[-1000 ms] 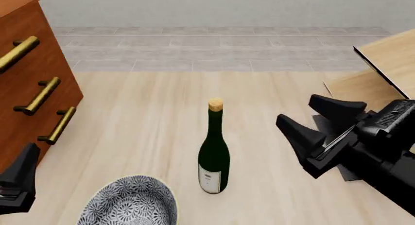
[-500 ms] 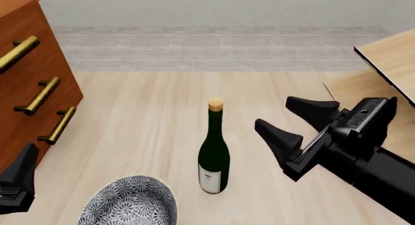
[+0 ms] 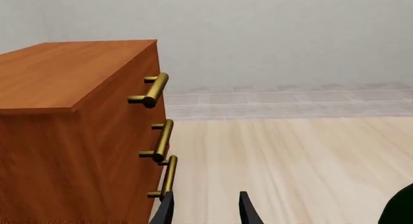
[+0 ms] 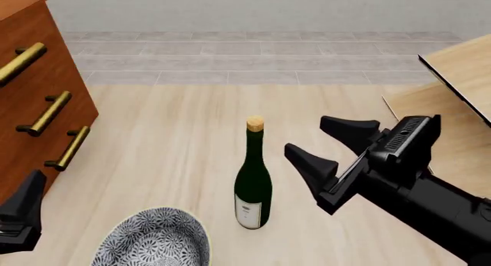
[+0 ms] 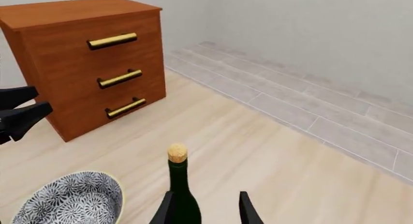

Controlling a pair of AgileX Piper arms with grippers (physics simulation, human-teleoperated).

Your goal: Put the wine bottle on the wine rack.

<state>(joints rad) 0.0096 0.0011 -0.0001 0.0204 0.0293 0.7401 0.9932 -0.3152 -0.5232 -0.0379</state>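
Pale wood table [image 4: 176,139] bearing wine bottle [image 4: 253,188], patterned bowl [image 4: 153,240], drawer cabinet [image 4: 34,99], wine rack [image 4: 452,88].

The wine rack [image 4: 460,76] is cut off at the front view's right edge; the bowl [image 4: 153,240] at its bottom; the left gripper [image 4: 19,220] shows only 1 corner; its opening is unclear.

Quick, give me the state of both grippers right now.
Left gripper: open, holding nothing, near the drawer cabinet.
Right gripper: open, holding nothing, fingers spread beside the wine bottle, not touching it.
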